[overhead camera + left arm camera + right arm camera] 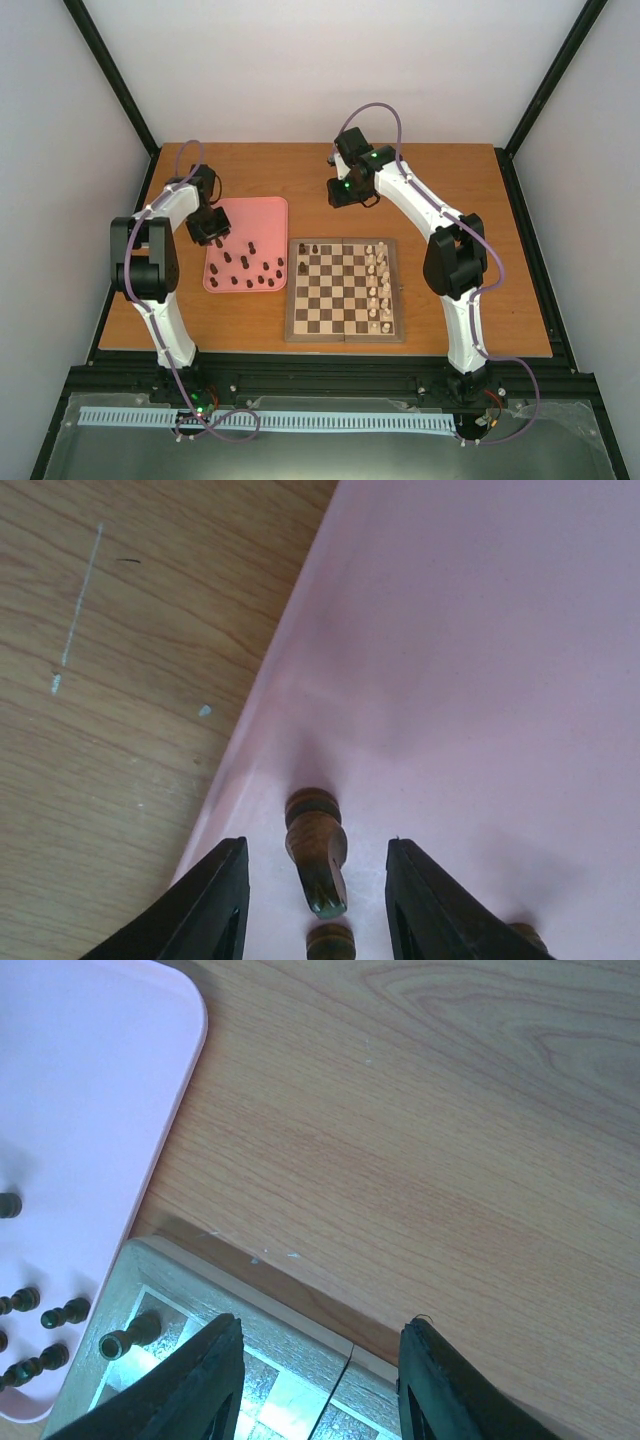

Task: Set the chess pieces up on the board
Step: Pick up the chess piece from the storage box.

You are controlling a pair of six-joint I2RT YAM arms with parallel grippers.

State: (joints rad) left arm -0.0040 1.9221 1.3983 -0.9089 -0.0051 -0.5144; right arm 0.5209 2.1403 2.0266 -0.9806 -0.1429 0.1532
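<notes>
Several dark brown chess pieces (246,270) lie scattered on the pink tray (262,212). Three more stand at the board's (345,333) far left corner, one of them a dark piece (303,247) that the right wrist view shows as the dark piece (128,1338). My left gripper (208,232) is low over the tray's far left part. Its jaws are open around one upright dark piece (312,820), with a gap on each side in the left wrist view, where the gripper (316,842) straddles it. My right gripper (345,190) hangs open and empty (321,1322) beyond the board's far border (290,1310).
Cream-white pieces (378,285) fill the board's right columns. Another dark piece (330,942) stands just in front of the one between my left fingers. The tray's left rim (250,730) borders bare wooden table (120,680). The pink tray (80,1110) lies left of the board.
</notes>
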